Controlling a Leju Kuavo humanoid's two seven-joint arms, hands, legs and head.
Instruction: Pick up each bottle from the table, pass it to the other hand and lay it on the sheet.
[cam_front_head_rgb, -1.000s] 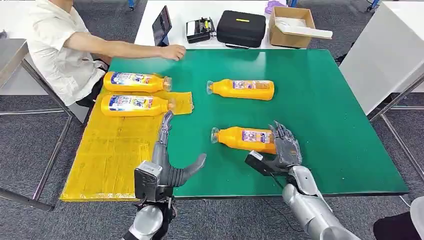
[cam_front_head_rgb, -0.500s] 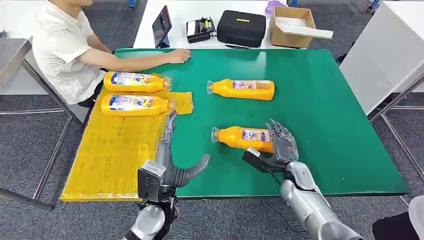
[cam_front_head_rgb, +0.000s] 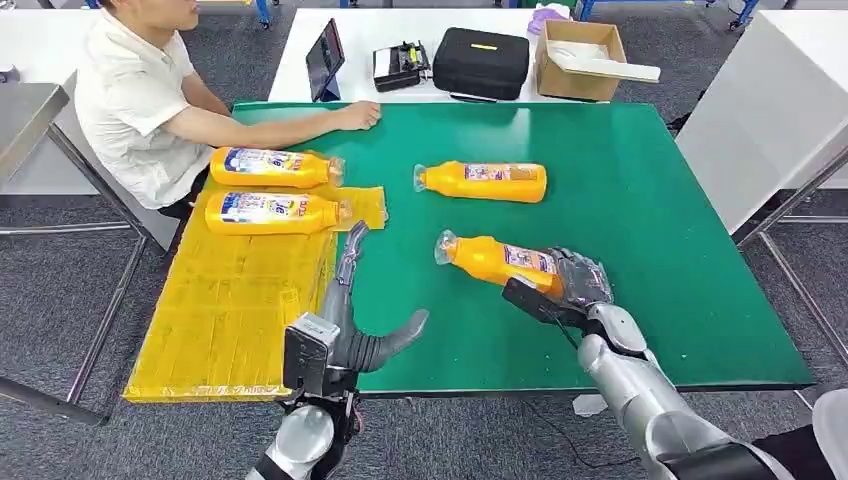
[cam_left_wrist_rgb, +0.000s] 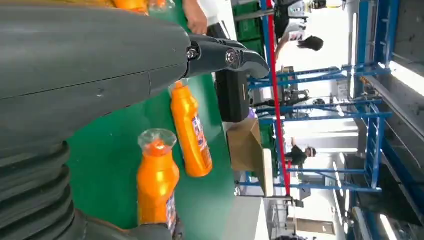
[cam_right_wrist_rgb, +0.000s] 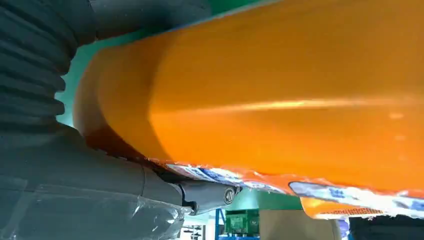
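My right hand (cam_front_head_rgb: 572, 285) grips the base of an orange bottle (cam_front_head_rgb: 497, 259), its neck tilted up toward my left hand (cam_front_head_rgb: 352, 318), which waits open, fingers apart (nothing in it). Beyond the held bottle lies another bottle (cam_front_head_rgb: 483, 180); two more (cam_front_head_rgb: 273, 189) rest on the yellow sheet (cam_front_head_rgb: 225, 300) past my left fingertips.
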